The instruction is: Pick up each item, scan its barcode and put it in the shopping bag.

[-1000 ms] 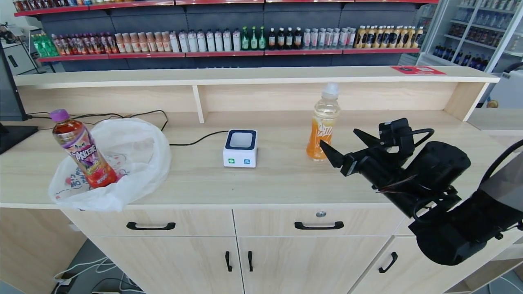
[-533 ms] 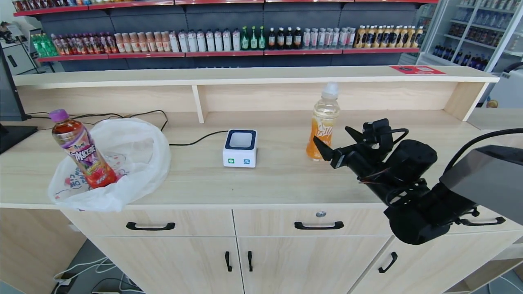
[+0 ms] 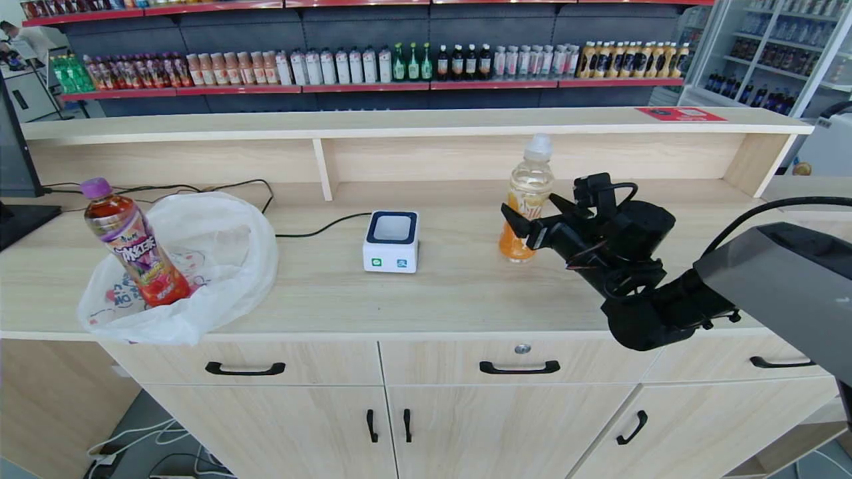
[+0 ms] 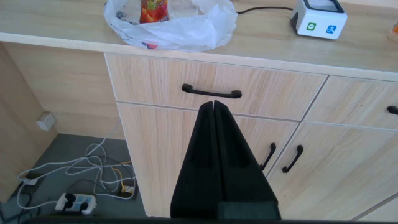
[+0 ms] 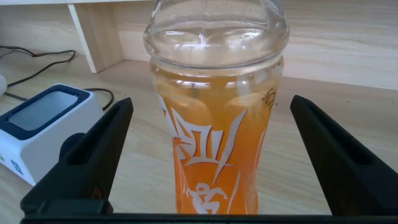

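Two bottles stand on the wooden counter [image 3: 439, 296]. The orange bottle [image 3: 529, 193] is upright toward the robot's right. The right gripper [image 3: 534, 214] sits level with its lower half, spread wide with the bottle between its fingers [image 5: 93, 162], which stand clear of it on both sides. The white scanner [image 3: 392, 241] sits on the counter between this bottle and the shopping bag [image 3: 219, 266], its black cable [image 3: 319, 229] trailing back toward the bag. A purple-capped red bottle [image 3: 130, 243] leans inside the open bag at the counter's left end. The left gripper [image 4: 214, 107] hangs low before the drawers [image 4: 211, 81], pressed together and holding nothing.
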